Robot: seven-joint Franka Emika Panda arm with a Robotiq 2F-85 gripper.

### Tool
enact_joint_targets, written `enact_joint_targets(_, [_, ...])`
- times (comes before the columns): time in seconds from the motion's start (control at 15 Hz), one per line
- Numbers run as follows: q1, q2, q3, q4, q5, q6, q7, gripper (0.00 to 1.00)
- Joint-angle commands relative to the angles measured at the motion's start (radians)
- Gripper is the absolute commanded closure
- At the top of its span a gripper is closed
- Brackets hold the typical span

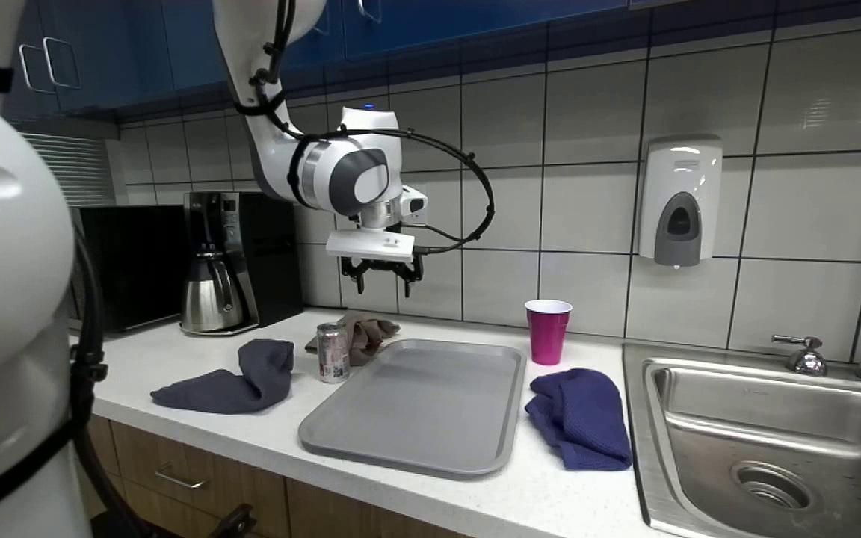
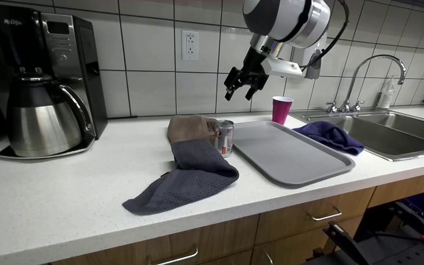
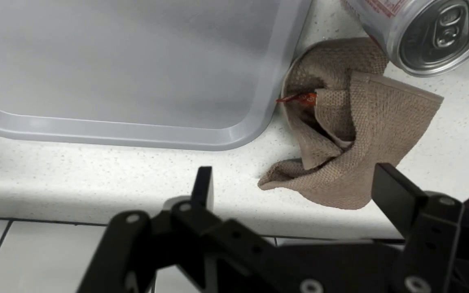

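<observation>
A: so what are the fingers (image 3: 397, 195) grabbing rn?

B: nothing, they're hanging wide apart in the air and touching nothing. The brown cloth (image 3: 367, 130) is sitting closest, lying near the back edge of the bench (image 2: 76, 198), just beside the back corner of the tray (image 1: 419, 403).

A: ok but which way's it lying from the fingers?

B: below them and, going by both exterior views, a bit toward the coffee maker (image 1: 210, 295) end of the bench. I'm not seeing a clear long axis tbh, it's bunching up in folds. Wrist view's showing a red bit (image 3: 307, 99) poking out too.

A: anything crowding it?

B: yeah, the can (image 1: 333, 353) is standing just beside it, toward the bench's front edge, and the grey cloth (image 1: 258, 381) is lying near that.
</observation>
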Motion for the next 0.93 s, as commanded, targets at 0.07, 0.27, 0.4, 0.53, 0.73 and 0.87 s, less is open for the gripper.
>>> enact_joint_targets(0.07, [-0.066,-0.137,0.05,-0.108,0.143,-0.036,-0.152,0.0])
enact_joint_targets(0.27, [-0.064,-0.185,0.034,-0.148,0.2,-0.057,-0.218,0.0])
enact_joint_targets(0.4, [-0.062,-0.212,0.025,-0.174,0.225,-0.071,-0.25,0.0])
enact_joint_targets(0.53, [-0.059,-0.237,0.014,-0.195,0.245,-0.089,-0.277,0.0])
enact_joint_targets(0.73, [-0.046,-0.194,0.007,-0.178,0.222,-0.062,-0.246,0.0])
enact_joint_targets(0.87, [-0.046,-0.214,0.0,-0.193,0.224,-0.078,-0.255,0.0])
